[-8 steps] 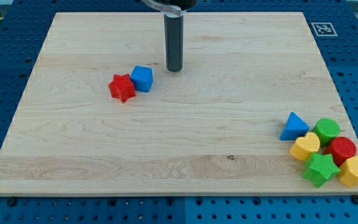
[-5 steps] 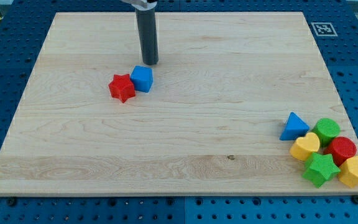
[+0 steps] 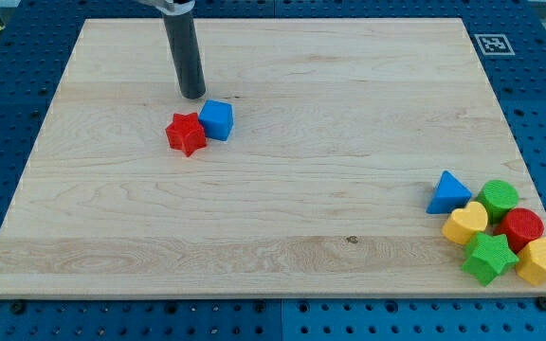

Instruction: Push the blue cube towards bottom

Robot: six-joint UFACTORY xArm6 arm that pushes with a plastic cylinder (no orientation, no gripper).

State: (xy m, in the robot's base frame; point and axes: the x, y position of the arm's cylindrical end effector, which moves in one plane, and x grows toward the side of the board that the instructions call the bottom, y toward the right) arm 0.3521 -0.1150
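Note:
The blue cube (image 3: 217,120) sits on the wooden board (image 3: 282,208), left of centre in its upper half. A red star (image 3: 186,134) touches the cube's lower left side. My tip (image 3: 193,96) rests on the board just above and slightly left of the cube, a small gap apart from it. The tip stands above the red star too. The dark rod rises from the tip to the view's top edge.
At the view's lower right lies a cluster: a blue triangle (image 3: 447,192), a green cylinder (image 3: 498,199), a yellow heart (image 3: 465,225), a red block (image 3: 522,228), a green star (image 3: 490,258) and a yellow block (image 3: 542,260). A marker tag (image 3: 493,44) sits at the board's top right corner.
My tip has slid towards the view's left, from above and right of the blue cube to above and slightly left of it. No block has moved.

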